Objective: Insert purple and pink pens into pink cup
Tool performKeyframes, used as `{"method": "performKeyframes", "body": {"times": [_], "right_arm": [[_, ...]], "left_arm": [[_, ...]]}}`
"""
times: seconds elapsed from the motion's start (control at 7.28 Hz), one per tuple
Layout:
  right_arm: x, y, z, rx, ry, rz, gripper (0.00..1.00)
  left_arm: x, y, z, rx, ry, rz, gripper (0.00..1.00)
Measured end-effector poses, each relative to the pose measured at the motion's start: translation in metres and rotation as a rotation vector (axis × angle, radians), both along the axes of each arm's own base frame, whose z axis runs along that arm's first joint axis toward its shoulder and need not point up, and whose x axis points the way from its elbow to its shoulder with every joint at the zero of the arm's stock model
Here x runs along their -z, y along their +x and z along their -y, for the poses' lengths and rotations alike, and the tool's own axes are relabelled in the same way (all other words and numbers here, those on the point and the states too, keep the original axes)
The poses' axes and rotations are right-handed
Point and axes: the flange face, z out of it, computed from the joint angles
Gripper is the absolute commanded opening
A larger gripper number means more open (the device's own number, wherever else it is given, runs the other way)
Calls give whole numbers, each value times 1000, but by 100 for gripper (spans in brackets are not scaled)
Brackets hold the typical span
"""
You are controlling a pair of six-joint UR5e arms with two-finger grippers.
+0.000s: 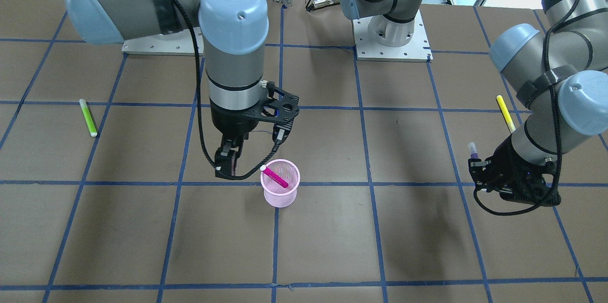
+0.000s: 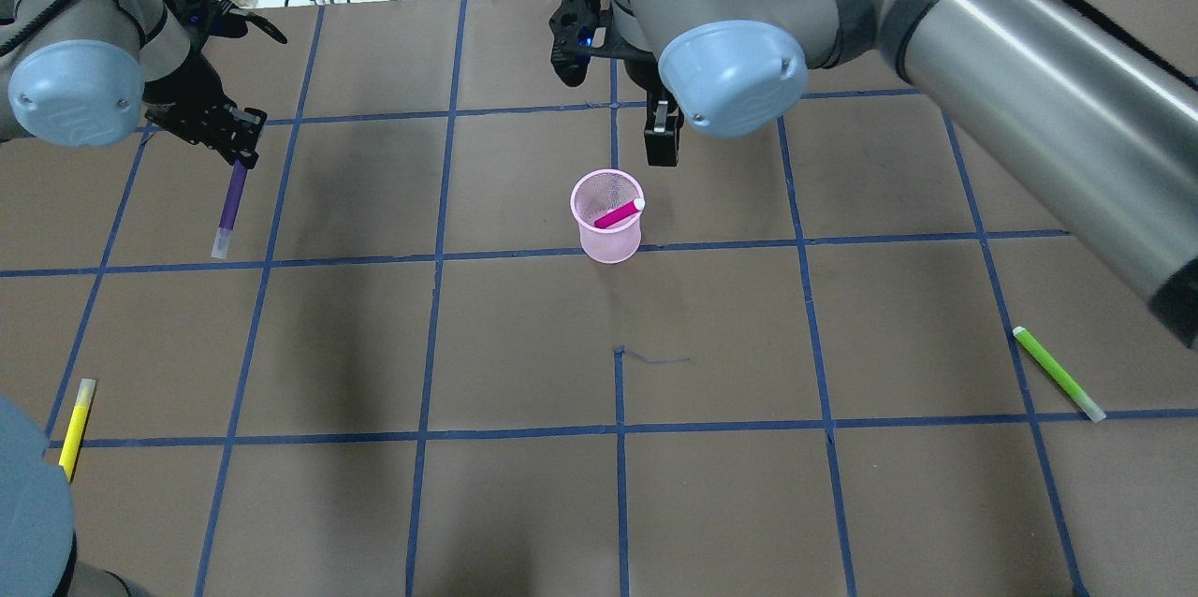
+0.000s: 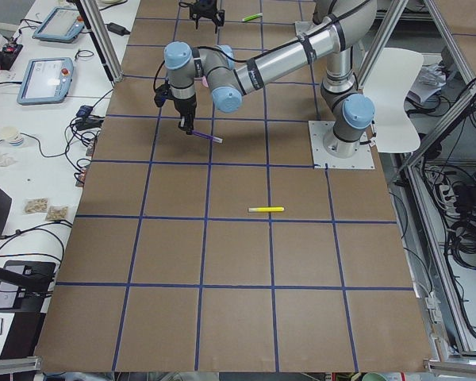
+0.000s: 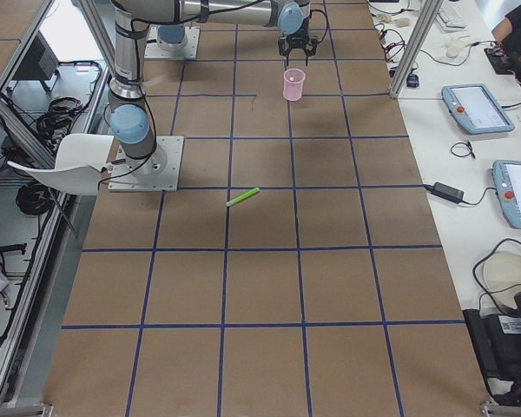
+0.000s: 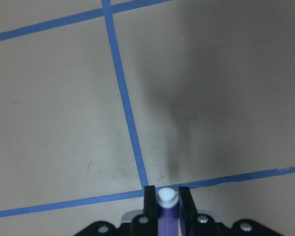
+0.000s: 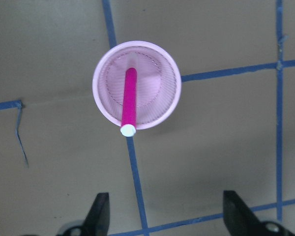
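The pink mesh cup (image 2: 606, 237) stands upright near the table's middle, and also shows in the front view (image 1: 281, 194) and the right wrist view (image 6: 104, 103). The pink pen (image 2: 618, 213) leans inside it, white cap over the rim (image 6: 128, 103). My right gripper (image 2: 662, 148) is open and empty, just beyond the cup (image 6: 162, 216). My left gripper (image 2: 234, 137) is shut on the purple pen (image 2: 229, 209), held above the table at the far left; the pen sits between the fingers in the left wrist view (image 5: 167, 209).
A yellow pen (image 2: 75, 424) lies at the near left of the table. A green pen (image 2: 1058, 372) lies at the near right. Blue tape lines grid the brown tabletop. The right arm's big elbow (image 2: 730, 78) hangs over the area behind the cup.
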Motion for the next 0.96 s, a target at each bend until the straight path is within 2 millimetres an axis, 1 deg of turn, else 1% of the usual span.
{"method": "performKeyframes", "body": {"times": [0.14, 0.27, 0.41, 0.55, 0.69, 0.82, 0.96], "right_arm": [[-32, -31, 7, 90, 4, 9, 100], [-62, -64, 8, 235, 12, 36, 100], [-87, -94, 7, 441, 1, 81, 100], [-103, -114, 1, 622, -16, 110, 100], [-116, -129, -13, 788, -26, 122, 100], [-120, -142, -29, 944, -23, 128, 100], [-115, -151, -43, 1048, -28, 136, 100]], "left_arm": [[-10, -17, 2, -23, -32, -42, 0], [-19, -45, 5, -69, -59, -76, 0], [-31, -88, 9, -124, -105, -95, 0], [-46, -143, 11, -183, -188, -117, 0], [-58, -196, 7, -246, -282, -160, 0], [-63, -236, 0, -313, -340, -214, 0], [-60, -266, -8, -383, -350, -264, 0]]}}
